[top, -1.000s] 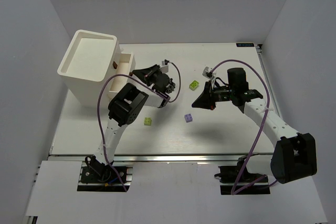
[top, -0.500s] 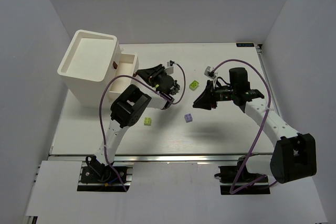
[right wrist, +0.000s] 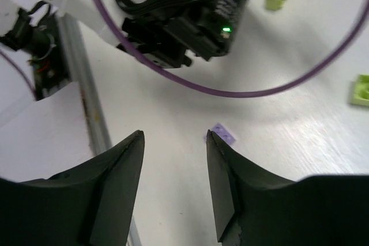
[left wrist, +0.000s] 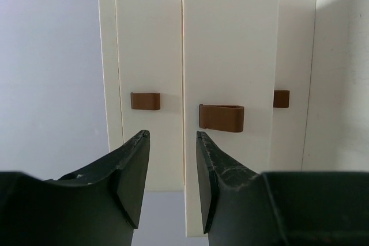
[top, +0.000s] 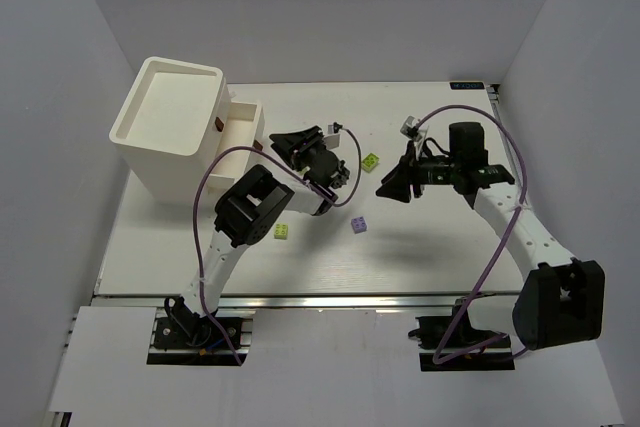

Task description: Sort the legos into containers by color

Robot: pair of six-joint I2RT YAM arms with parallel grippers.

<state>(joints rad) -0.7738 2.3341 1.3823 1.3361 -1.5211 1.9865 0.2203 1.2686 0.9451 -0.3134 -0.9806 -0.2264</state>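
Note:
The cream-white box (top: 168, 125) stands at the back left with one of its containers, a drawer (top: 243, 123), pulled out to the right. My left gripper (top: 274, 137) hovers just right of that drawer, open and empty; in its wrist view the gripper (left wrist: 172, 136) faces the drawer front (left wrist: 230, 56) and its brown knob (left wrist: 222, 117). Three legos lie on the table: a yellow-green one (top: 371, 161), another yellow-green one (top: 283, 232) and a lavender one (top: 359, 225). My right gripper (top: 382, 190) is open and empty above the table, with the lavender lego (right wrist: 222, 133) beyond its fingertips.
Two more brown knobs (left wrist: 145, 101) (left wrist: 281, 98) show on drawer fronts either side. The left arm's wrist and purple cable (right wrist: 184, 10) cross the right wrist view. The table's near rail (top: 330, 299) runs along the front. White walls enclose the table.
Both grippers went from shut to open. The left gripper drew back to the right from the drawer. The right gripper shifted slightly right and toward the back.

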